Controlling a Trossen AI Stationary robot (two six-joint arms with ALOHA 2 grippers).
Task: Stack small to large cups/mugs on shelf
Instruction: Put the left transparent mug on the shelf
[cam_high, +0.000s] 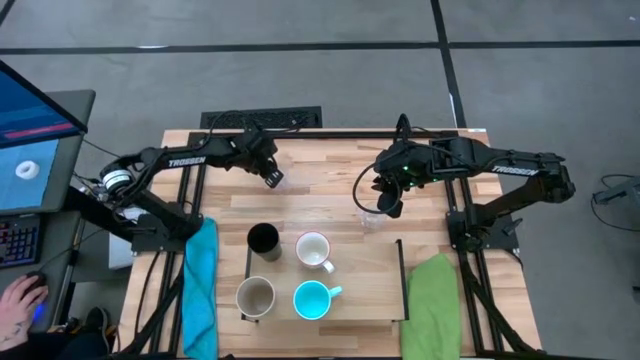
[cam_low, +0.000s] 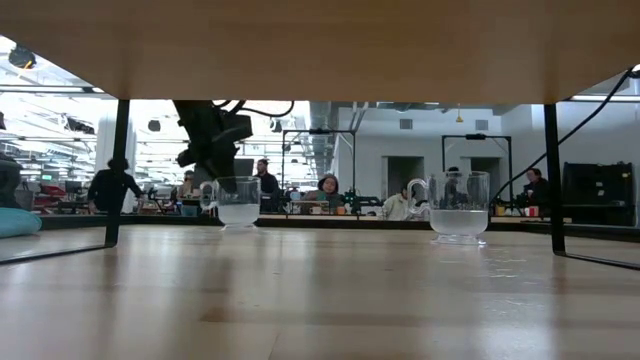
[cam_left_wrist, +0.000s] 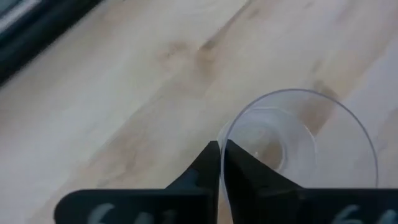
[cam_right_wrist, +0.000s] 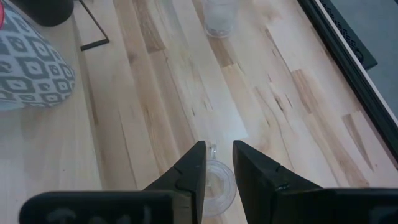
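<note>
The left gripper (cam_high: 273, 178) is at the far side of the desk (cam_high: 330, 160), beyond the shelf (cam_high: 360, 300). Its jaws are pinched onto the rim of a clear glass (cam_left_wrist: 298, 149). In the left wrist view the two dark fingers (cam_left_wrist: 205, 168) meet at the near rim, one just inside the wall and one just outside, with almost no gap between them. In the low view this glass (cam_low: 237, 200) stands upright on the desk.

The right gripper (cam_right_wrist: 216, 163) hangs over the second clear glass (cam_right_wrist: 214, 183), which also lies beyond the shelf, nearer its right rail. Its jaws stand narrowly apart. In the right wrist view the glass sits below and between the two fingertips, and whether they touch it cannot be told. The low view shows this glass (cam_low: 459, 205) upright on the desk as well.

On the shelf stand four vessels: a black tumbler (cam_high: 263, 239) and a white mug (cam_high: 314, 250) in the far row, a beige mug (cam_high: 255, 297) and a bright blue mug (cam_high: 313, 299) in the near row. A blue cloth (cam_high: 200, 285) lies left of the shelf, a green cloth (cam_high: 432, 300) to its right.
</note>
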